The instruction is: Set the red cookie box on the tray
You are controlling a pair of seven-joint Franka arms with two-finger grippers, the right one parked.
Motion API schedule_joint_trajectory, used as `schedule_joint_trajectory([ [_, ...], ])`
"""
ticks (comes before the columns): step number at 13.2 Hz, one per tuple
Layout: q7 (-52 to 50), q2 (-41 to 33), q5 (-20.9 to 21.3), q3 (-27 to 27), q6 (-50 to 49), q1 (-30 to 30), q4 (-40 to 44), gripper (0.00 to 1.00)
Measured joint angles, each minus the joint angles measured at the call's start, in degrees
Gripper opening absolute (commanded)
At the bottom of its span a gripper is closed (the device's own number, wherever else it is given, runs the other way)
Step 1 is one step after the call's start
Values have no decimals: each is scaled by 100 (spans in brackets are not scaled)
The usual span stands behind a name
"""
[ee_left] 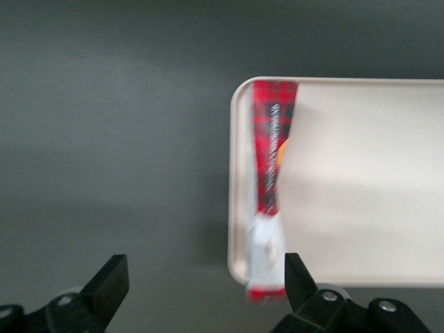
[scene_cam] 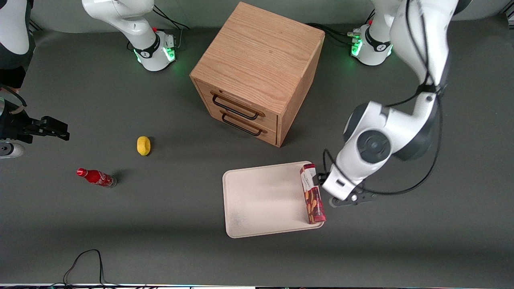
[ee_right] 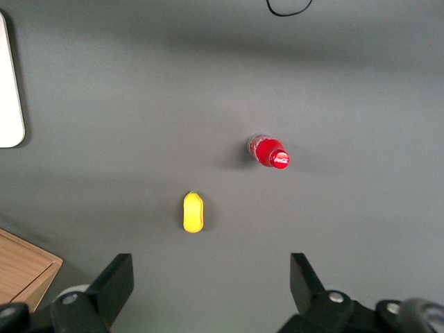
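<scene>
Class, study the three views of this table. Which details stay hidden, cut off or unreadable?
- Front view: the gripper beside the red cookie box is mostly covered by its own arm.
- Left wrist view: the box print is blurred; the tray is cut off at the edge.
- Right wrist view: the drawer cabinet shows only a corner.

White arm, dark joints.
Black cables trail the arm (scene_cam: 385,140); green-lit base (scene_cam: 371,46); black claw (ee_left: 201,284) fingers spread.
</scene>
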Motion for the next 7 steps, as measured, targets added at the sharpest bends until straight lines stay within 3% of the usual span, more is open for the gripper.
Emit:
schedule_joint_trajectory([
  [3, 292, -1487, -9, 140, -670, 242, -1178, 100],
  [7, 933, -2606, -149, 781, -1776, 277, -1565, 100],
])
